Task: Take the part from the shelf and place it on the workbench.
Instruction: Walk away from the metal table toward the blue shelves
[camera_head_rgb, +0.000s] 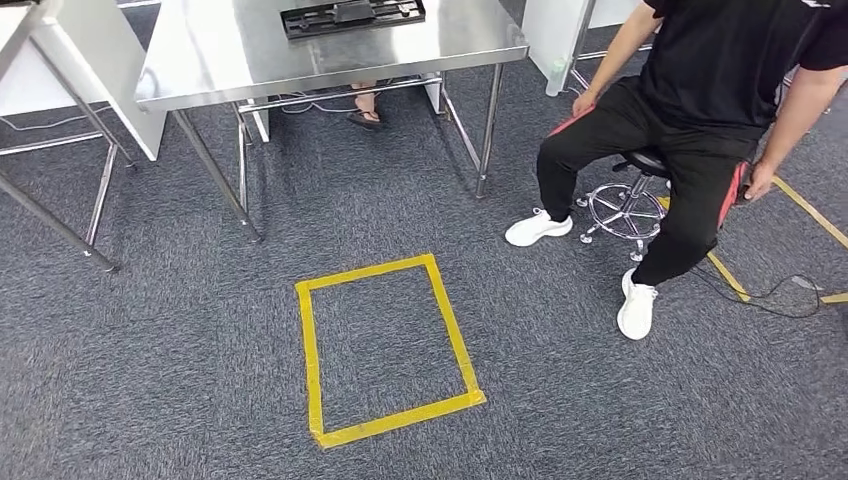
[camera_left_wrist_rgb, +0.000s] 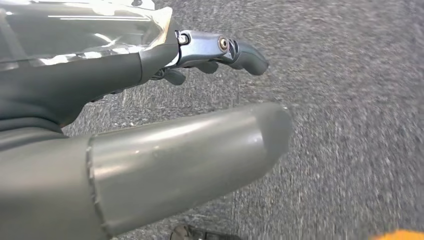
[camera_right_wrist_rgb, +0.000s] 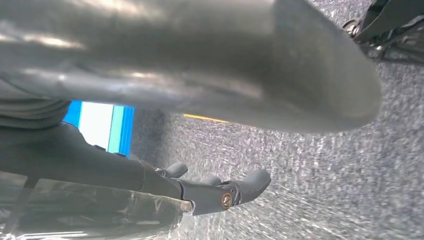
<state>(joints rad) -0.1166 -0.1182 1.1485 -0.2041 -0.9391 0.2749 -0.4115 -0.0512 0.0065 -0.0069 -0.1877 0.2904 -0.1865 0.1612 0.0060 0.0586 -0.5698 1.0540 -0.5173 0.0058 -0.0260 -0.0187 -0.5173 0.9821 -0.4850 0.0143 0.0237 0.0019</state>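
Head view: stainless-steel workbench (camera_head_rgb: 300, 50) is standing at top, smooth mirror-like top on thin round legs, w/ a flat black ribbed fixture (camera_head_rgb: 352, 14) lying on its far edge. Grey speckled carpet (camera_head_rgb: 150, 350) is covering the floor. A yellow tape rectangle (camera_head_rgb: 400, 418) is lying flat on it, in front of the bench. At right a person (camera_head_rgb: 700, 80) in black is sitting on a chrome-based stool (camera_head_rgb: 625, 205), white shoes (camera_head_rgb: 537, 228) resting on the carpet. A sandalled foot (camera_head_rgb: 365, 110) is showing under the bench.

The wrist views are showing the hands over blurred carpet. Left hand (camera_left_wrist_rgb: 125, 75): thick matte-grey rounded thumb (camera_left_wrist_rgb: 190, 160) is sitting apart from the fingers (camera_left_wrist_rgb: 245, 55), which are stretching out nearly straight, metal links w/ dark tips. Nothing is lying btwn thumb and fingers. Glossy, crinkled clear film (camera_left_wrist_rgb: 90, 30) is running right alongside the fingers.

Right hand (camera_right_wrist_rgb: 100, 170) is looking much the same: thumb (camera_right_wrist_rgb: 200, 65) apart, dark fingers (camera_right_wrist_rgb: 245, 187) extending, the same crinkly film (camera_right_wrist_rgb: 100, 210) beside them. A blue-and-white panel (camera_right_wrist_rgb: 100, 127) is showing behind it.

Can't tell whether that film-wrapped thing is the part, or whether either hand is pressing on it, so the part's position is unclear.
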